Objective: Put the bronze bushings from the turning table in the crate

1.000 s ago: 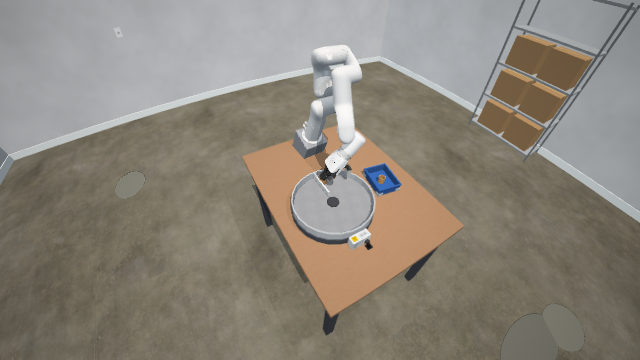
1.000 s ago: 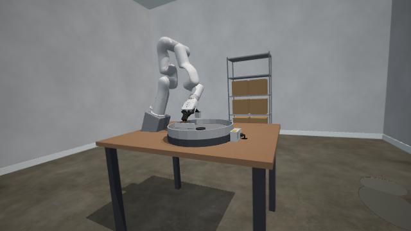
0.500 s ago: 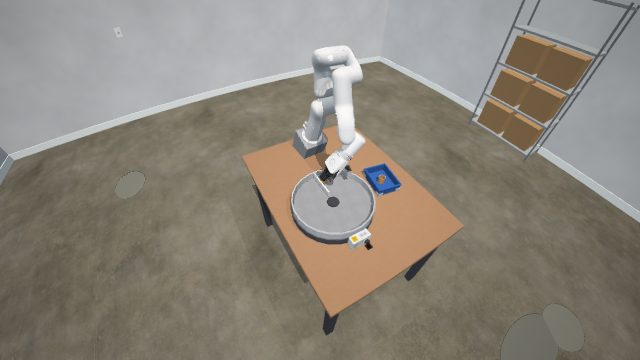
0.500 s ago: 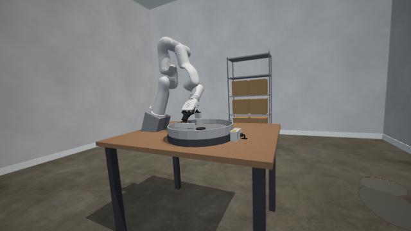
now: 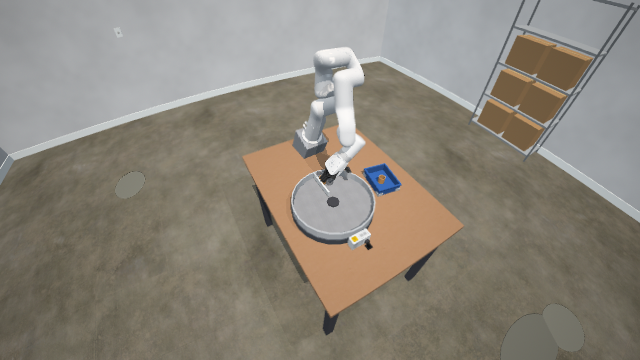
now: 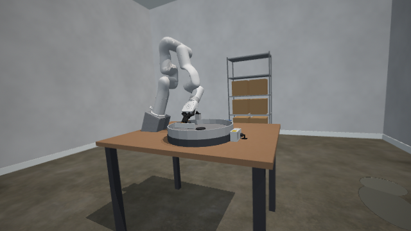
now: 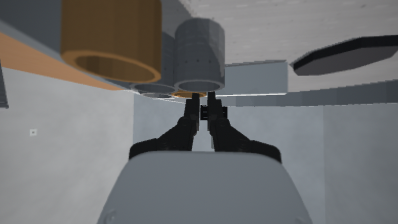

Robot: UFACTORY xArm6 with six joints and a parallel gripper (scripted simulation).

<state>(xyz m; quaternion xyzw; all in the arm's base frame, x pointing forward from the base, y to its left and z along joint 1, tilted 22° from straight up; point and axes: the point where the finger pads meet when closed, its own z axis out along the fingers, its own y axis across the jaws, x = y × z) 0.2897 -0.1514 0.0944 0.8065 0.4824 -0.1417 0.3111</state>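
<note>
Bronze bushing (image 5: 381,179) lies in the crate (image 5: 392,191); two more bronze (image 7: 112,35) (image 7: 185,94) remain on the turning table (image 5: 332,230) (image 6: 199,134) (image 7: 260,32), beside steel bushings (image 7: 200,55). Pincer (image 5: 325,179) (image 6: 184,120) (image 7: 203,97) is nearly together, apparently empty. Step judged: picking bronze; next, align, widen, grasp without catching steel. No writing legible.

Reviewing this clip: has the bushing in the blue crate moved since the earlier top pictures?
No visible shift: the bronze bushing lies in about the same place within the walls of the blue crate.
</note>
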